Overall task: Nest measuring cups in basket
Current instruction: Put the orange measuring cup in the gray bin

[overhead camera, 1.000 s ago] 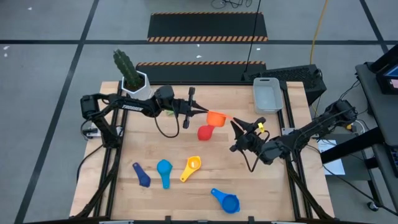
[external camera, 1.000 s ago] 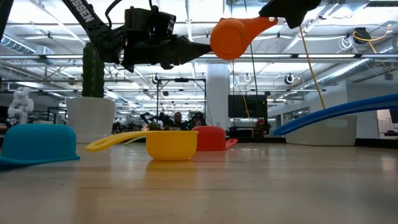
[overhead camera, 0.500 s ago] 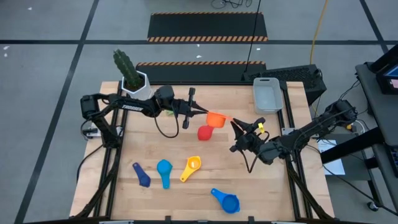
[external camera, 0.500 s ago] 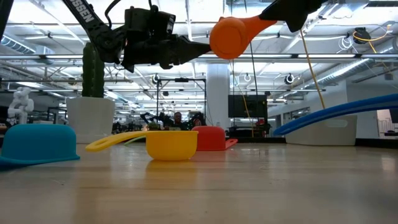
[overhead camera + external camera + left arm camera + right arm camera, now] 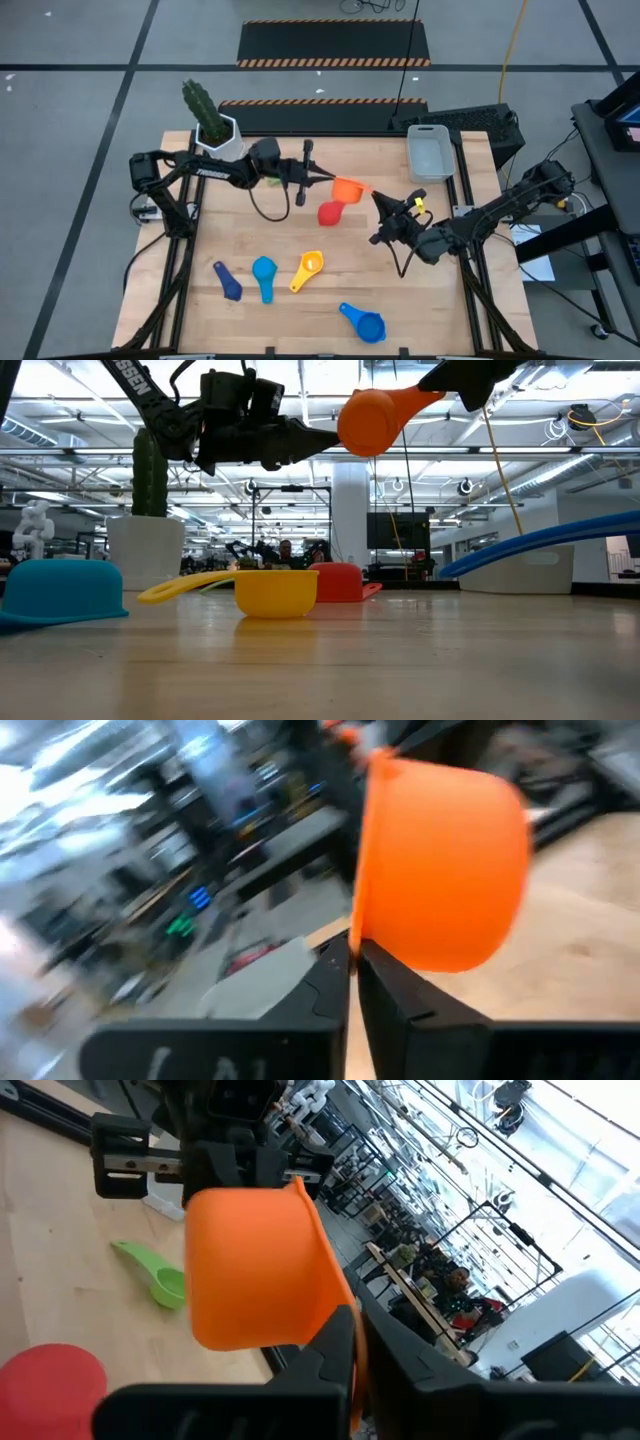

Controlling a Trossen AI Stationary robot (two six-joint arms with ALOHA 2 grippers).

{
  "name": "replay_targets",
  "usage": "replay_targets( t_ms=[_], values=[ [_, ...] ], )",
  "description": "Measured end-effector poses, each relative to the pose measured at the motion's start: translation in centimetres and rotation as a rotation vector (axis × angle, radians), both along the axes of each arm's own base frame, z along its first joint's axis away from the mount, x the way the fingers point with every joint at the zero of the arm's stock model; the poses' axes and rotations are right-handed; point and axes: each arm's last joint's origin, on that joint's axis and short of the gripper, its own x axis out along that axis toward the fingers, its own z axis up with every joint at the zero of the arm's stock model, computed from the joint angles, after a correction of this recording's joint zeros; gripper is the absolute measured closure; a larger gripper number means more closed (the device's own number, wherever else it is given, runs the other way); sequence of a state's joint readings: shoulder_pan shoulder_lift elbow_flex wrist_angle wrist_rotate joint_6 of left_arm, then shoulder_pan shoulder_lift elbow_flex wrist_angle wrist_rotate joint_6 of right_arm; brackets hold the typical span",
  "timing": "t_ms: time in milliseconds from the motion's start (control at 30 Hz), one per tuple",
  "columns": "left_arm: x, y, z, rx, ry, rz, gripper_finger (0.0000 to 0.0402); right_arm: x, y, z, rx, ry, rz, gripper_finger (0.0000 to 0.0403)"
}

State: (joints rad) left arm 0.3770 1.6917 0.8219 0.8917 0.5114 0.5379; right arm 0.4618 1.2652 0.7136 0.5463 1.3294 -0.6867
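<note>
High: orange cup (image 5: 347, 189) held mid-air between both arms, above red cup (image 5: 330, 213); basket (image 5: 430, 154) at far right edge. Low: right gripper (image 5: 455, 390) clamps its handle. Wrists: left gripper (image 5: 353, 963) pinched on rim, prob. touching.

A large open robotics lab: ceiling strip lights (image 5: 300, 430), taped floor lines (image 5: 120, 66), distant workbenches (image 5: 260, 555).
</note>
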Motion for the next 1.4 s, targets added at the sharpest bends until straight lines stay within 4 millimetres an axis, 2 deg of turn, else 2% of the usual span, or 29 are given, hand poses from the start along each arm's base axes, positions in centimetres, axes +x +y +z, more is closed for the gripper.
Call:
replay_targets(
  t_ms=[200,333,467,633,767,1033,1400],
  values=[
    [-0.1,0.8,0.0,-0.121,0.024,0.307,0.0281,-0.2,-0.1,0.2,-0.051,0.052,-0.05,0.0401],
    [-0.8,1.2,0.2,-0.145,0.098,0.372,0.0216,-0.9,-0.4,0.9,-0.075,0.077,-0.105,0.0401],
    [-1.7,1.4,1.0,-0.189,0.125,0.424,0.0184,-1.5,-1.2,1.5,-0.086,0.096,-0.126,0.0402],
    [-2.6,1.6,1.8,-0.249,0.158,0.462,0.0179,-2.1,-3.4,1.6,-0.139,0.207,-0.202,0.0402],
    [-3.1,1.4,2.4,-0.28,0.165,0.465,0.0179,-2.9,-5.6,0.9,-0.142,0.263,-0.246,0.0402],
    [-3.1,1.0,2.1,-0.343,0.205,0.463,0.0179,-4.9,-8.7,-0.2,-0.073,0.216,-0.283,0.0403],
    [-2.8,-0.2,1.6,-0.369,0.257,0.434,0.0179,-7.8,-12.3,-2.4,-0.082,0.456,-0.453,0.0403]
  ],
)
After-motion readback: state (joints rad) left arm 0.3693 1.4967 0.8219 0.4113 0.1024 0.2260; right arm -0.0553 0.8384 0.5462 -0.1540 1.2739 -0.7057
